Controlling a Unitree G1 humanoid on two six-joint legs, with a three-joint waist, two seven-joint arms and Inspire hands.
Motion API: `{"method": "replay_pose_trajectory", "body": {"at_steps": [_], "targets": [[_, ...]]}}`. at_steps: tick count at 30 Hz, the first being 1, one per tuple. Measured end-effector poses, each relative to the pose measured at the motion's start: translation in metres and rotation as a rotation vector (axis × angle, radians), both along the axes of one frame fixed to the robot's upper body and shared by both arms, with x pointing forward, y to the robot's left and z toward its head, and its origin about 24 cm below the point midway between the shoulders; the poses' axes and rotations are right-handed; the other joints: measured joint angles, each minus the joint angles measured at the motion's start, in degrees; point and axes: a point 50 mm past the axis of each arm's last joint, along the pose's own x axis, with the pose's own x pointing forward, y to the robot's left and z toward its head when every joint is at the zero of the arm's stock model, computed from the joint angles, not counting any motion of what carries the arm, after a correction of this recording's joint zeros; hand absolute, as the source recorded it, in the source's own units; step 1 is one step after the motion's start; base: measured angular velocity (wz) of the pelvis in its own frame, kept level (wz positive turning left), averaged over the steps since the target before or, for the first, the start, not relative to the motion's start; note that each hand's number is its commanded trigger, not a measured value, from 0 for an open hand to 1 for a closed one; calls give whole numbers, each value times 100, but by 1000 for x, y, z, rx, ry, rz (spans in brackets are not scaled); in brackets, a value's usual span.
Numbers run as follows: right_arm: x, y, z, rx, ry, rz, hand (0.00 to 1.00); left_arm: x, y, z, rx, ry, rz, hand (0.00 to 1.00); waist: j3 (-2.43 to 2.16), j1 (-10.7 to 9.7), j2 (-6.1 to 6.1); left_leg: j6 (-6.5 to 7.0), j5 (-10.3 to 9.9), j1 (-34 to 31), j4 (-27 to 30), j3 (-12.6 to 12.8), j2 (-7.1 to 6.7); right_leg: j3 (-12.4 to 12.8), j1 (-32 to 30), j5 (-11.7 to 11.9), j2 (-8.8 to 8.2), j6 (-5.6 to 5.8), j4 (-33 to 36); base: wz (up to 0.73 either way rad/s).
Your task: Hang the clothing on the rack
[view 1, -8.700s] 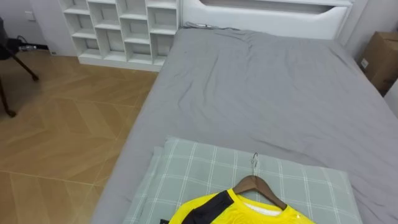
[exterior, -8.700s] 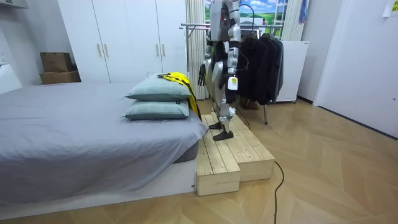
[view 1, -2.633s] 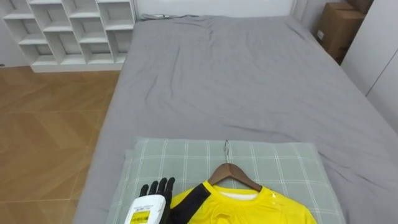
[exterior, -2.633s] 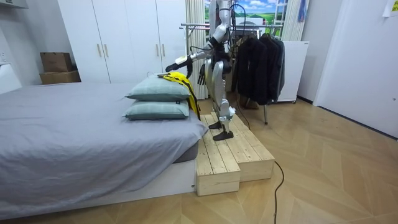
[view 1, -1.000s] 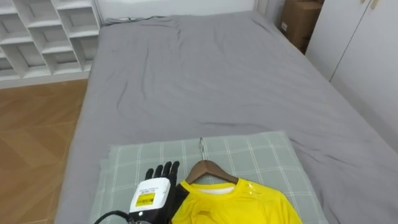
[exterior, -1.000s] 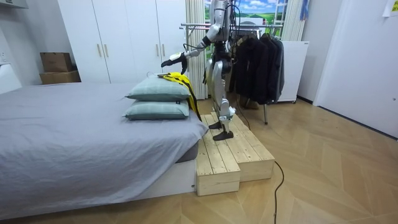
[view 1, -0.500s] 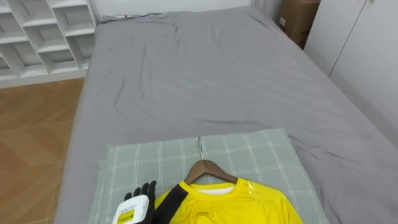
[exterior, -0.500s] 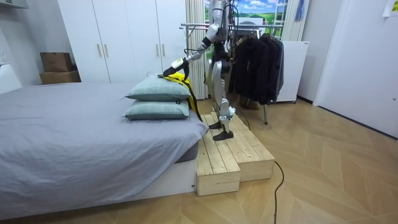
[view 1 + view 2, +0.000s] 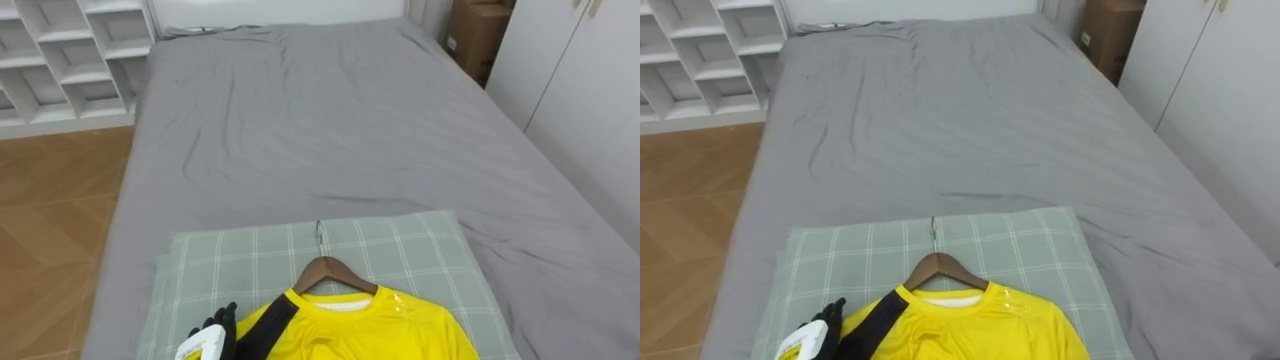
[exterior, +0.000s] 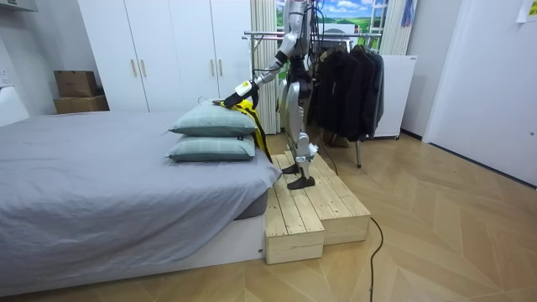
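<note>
Left hand (image 9: 213, 336), cut off by the frame's lower edge, lies at the black sleeve of the yellow shirt (image 9: 350, 325); its fingers are open, not gripping. One shirt, on one wooden hanger (image 9: 335, 272), lies atop two stacked pillows (image 10: 214, 126) on the bed (image 9: 330, 120). Right hand (image 10: 277, 104) hangs beside the robot's hip, too small to read.

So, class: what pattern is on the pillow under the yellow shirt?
The pillow has a pale green check, clearest in the left eye view.
</note>
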Motion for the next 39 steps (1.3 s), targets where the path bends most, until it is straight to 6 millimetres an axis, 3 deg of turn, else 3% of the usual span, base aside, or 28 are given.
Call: {"method": "replay_pose_trajectory", "body": {"at_steps": [4,8,12,16,21,28,32,39], "targets": [[0,3,-1,8,2,4,0,-1,1,-1,1,5,7,0,-36,-10,-85,-27,17,-109,12,8,11,-3,-145,5,16,-9,17,0],[3,5,-1,8,4,37,0,-3,0,-3,-13,22,15,0,-38,-36,-121,-33,22,-248,68,18,24,-1,-262,23,28,-38,21,0],[8,5,0,-13,5,65,0,8,-2,2,-28,-4,17,0,-30,-39,-121,-36,25,-380,108,18,20,-16,-342,37,22,-60,14,2],[13,6,0,-13,-4,68,0,26,-3,11,-34,-35,16,0,-3,-42,-125,-37,26,-493,142,22,58,-34,-434,42,22,-68,40,0],[28,5,3,-38,-23,132,0,54,-4,29,-33,-110,28,0,66,-58,-80,-48,41,-743,215,77,96,-7,-731,70,40,-103,90,-6],[42,4,5,-55,-44,173,0,65,-4,39,-30,-179,21,0,115,-132,1,-68,54,-1110,281,71,108,-36,-1077,89,53,-131,92,1],[57,2,9,-63,-73,219,0,76,-6,48,-26,-214,15,0,179,-178,113,-65,55,-1326,333,9,109,-44,-1261,91,44,-134,102,2],[67,1,12,-54,-94,272,0,87,-4,59,-31,-249,21,0,195,-174,133,-65,78,-1514,345,5,115,-35,-1492,90,44,-134,192,0]]}}
